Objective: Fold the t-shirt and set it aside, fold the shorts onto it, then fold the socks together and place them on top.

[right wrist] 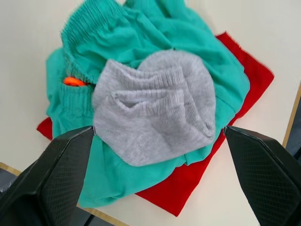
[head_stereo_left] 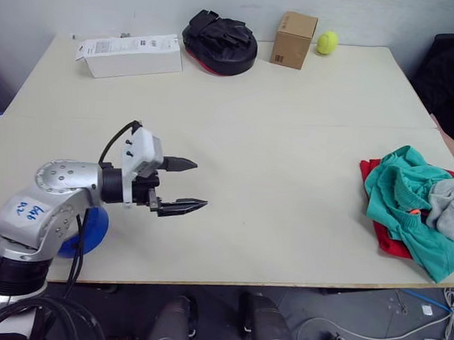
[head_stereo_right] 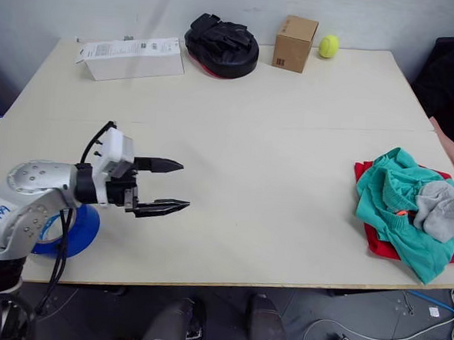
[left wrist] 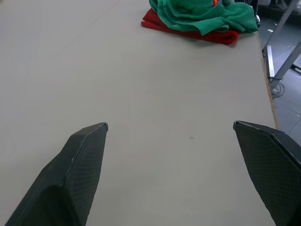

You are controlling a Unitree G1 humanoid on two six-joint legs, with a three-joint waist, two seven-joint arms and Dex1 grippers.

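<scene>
Left eye view gives you the pale tabletop point(head_stereo_left: 290, 143) with the pile at its right edge, near the front corner: the red t-shirt point(head_stereo_left: 384, 240) lowest, the teal shorts point(head_stereo_left: 401, 194) bunched on it, the grey socks point(head_stereo_left: 450, 208) on top. That order matches the task, so you are probably near the end. The left gripper point(head_stereo_left: 186, 185) hovers over the front left part, fingers released and holding nothing, well apart from the pile. Along the far edge sit a white carton point(head_stereo_left: 130, 55), a black pad point(head_stereo_left: 219, 40), a cardboard box point(head_stereo_left: 293, 39) and a yellow ball point(head_stereo_left: 327, 42).

Right eye view shows a person's hand point(head_stereo_right: 453, 157) at the right edge, just behind the pile.

Left wrist view looks across bare table towards the pile.

Right wrist view puts the right gripper point(right wrist: 160, 136) at a slant to the socks, fingers spread wide; they are clear of the fabric. The shorts look loosely crumpled rather than neatly folded.
</scene>
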